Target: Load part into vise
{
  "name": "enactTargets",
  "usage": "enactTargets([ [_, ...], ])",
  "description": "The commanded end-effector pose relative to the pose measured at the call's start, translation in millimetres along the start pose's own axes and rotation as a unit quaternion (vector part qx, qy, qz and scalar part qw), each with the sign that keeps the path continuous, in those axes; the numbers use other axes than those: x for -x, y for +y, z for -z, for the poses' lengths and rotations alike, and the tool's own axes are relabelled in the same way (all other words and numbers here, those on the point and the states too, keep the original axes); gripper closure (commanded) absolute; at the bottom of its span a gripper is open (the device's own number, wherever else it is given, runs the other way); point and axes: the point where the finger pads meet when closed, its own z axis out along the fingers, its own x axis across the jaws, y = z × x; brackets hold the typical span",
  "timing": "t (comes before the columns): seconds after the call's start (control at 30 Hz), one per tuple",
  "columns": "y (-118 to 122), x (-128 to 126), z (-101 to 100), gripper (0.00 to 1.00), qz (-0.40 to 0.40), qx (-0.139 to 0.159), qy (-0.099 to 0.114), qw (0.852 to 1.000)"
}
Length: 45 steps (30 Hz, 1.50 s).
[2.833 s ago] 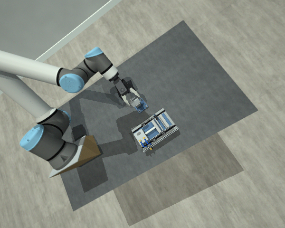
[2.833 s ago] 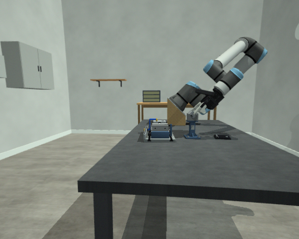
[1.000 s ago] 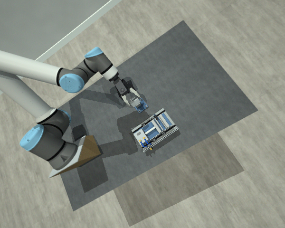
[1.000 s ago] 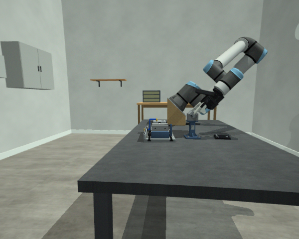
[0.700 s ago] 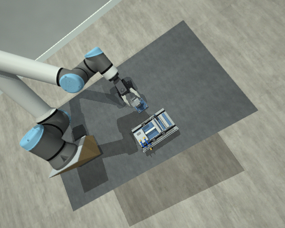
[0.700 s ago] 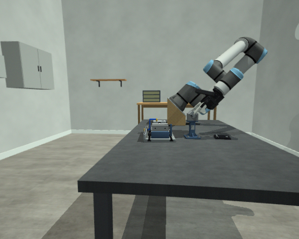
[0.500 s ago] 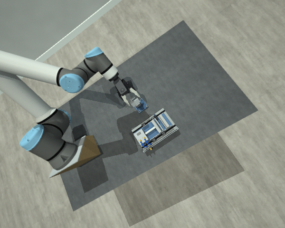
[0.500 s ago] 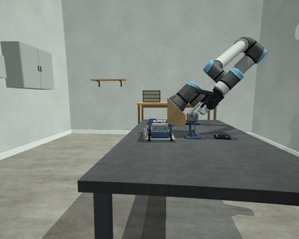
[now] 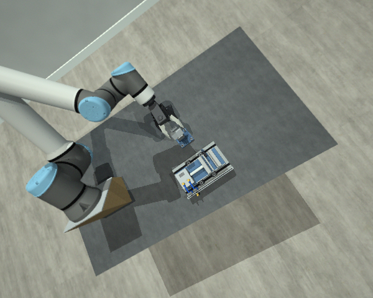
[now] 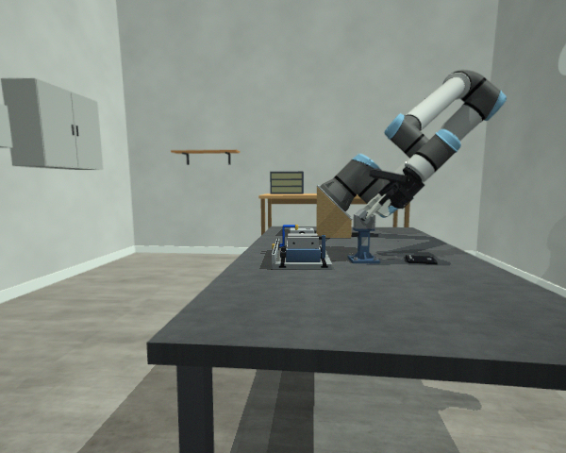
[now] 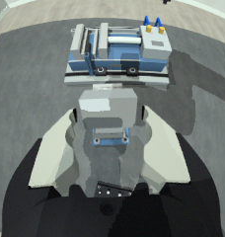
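My gripper (image 9: 176, 131) (image 10: 368, 213) (image 11: 109, 108) is open and tilted, its fingers on both sides of a grey block (image 11: 109, 109) on top of the blue stand (image 10: 359, 243) (image 9: 184, 141). A narrow gap shows at each end of the block. Where the part ends and the V-block begins is hard to tell; the milled slot is not clear. The vise (image 9: 199, 174) (image 10: 303, 255) (image 11: 112, 63) stands open. Its fixed jaw (image 11: 78, 40) is at the far end from the cylinder, its moving jaw (image 11: 104, 39) on the white rod (image 11: 123, 39). No part lies between the jaws.
The black infeed plate (image 10: 421, 259) (image 11: 112, 191) lies on the table beside the stand; no block shows on it. The vise's air cylinder block (image 11: 156, 46) carries blue hoses (image 9: 185, 187) with yellow fittings. The arm's wooden wedge base (image 10: 333, 216) stands farther back.
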Motion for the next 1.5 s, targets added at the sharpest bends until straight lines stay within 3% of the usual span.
enactTargets([
  [0.0, 0.8, 0.1, -0.7, 0.49, 0.0, 0.001, 0.0, 1.0],
  [1.0, 0.1, 0.1, -0.9, 0.49, 0.0, 0.039, 0.0, 0.999],
  [1.47, -0.6, 0.1, -1.0, 0.49, 0.0, 0.083, 0.0, 0.997],
])
